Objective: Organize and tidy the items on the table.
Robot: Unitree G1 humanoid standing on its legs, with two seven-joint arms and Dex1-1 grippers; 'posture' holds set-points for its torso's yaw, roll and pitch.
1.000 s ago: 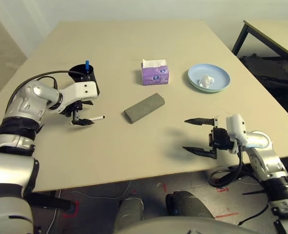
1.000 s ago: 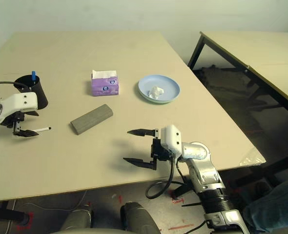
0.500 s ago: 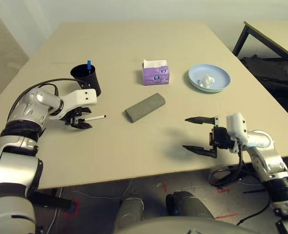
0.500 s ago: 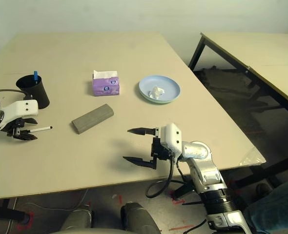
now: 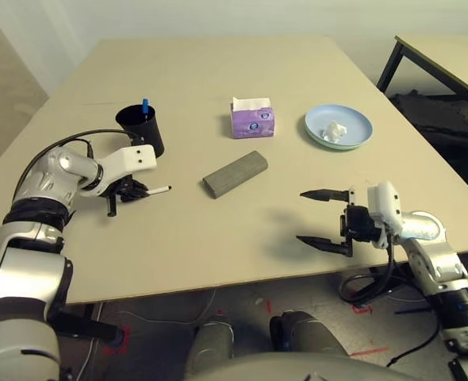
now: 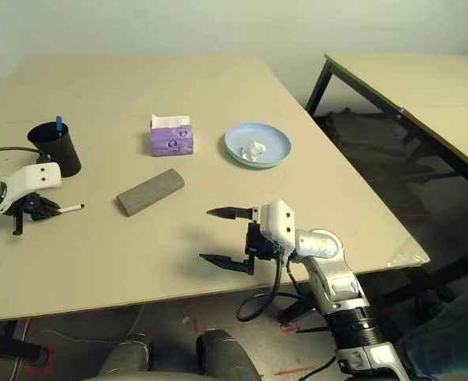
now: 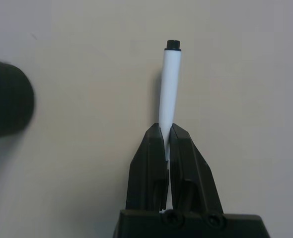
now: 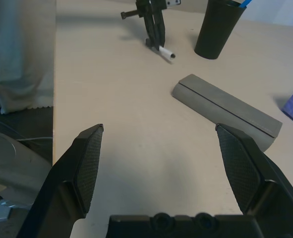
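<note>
Progress: partly done; blue-capped pen (image 5: 144, 106) already standing in black cup (image 5: 141, 129), crumpled white paper (image 5: 334, 131) on plates (image 5: 353, 125).
Left gripper (image 7: 167, 144): clamped on white marker (image 7: 170, 94), low over the table (image 5: 218, 71) beside the cup; probably still touching the surface.
Right gripper (image 5: 324, 217): spread wide, empty, near the front edge.
Left to do: marker into cup; grey glasses case (image 5: 234, 174) and purple tissue box (image 5: 252, 118) loose mid-table.

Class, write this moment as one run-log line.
left end effector: shut on slim white marker | right end effector: open, idle | long grey glasses case: on beige table
</note>
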